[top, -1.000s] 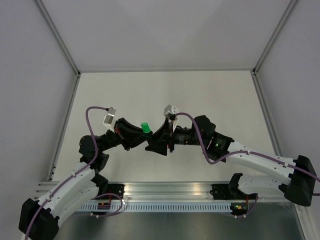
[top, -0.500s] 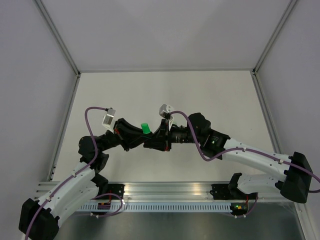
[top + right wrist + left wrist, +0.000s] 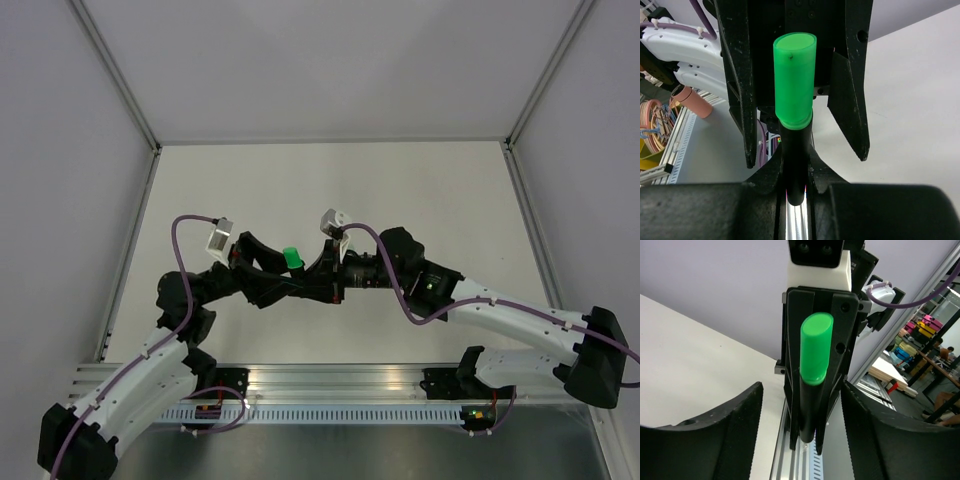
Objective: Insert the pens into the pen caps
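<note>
We have the dark pen (image 3: 794,167) held up in the air over the middle of the table (image 3: 420,190), with the green cap (image 3: 794,82) sitting on its upper end. The right gripper (image 3: 795,181) is pressed tight on the lower barrel. The left gripper (image 3: 801,395) faces it with its jaws spread, one finger on each side of the pen and neither touching it, as far as the wrist views show. We judge that the step in hand is letting go of the barrel cleanly, so the care now belongs in the left arm's retreat. It should back straight off along its own approach line with the jaws kept wide, so that neither finger brushes the cap and cocks it sideways. The right grip should stay firm and quiet meanwhile, since a loose pinch on a round barrel lets the pen swing. The cap's lower lip looks square to the barrel all round (whether it has clicked fully home we cannot tell from here). A gentle press on the cap's flat end, in line with the pen, would settle that before anything else. Once the left fingers are well apart from the pen, we would lower it to the table and lay it down flat, not drop it.
</note>
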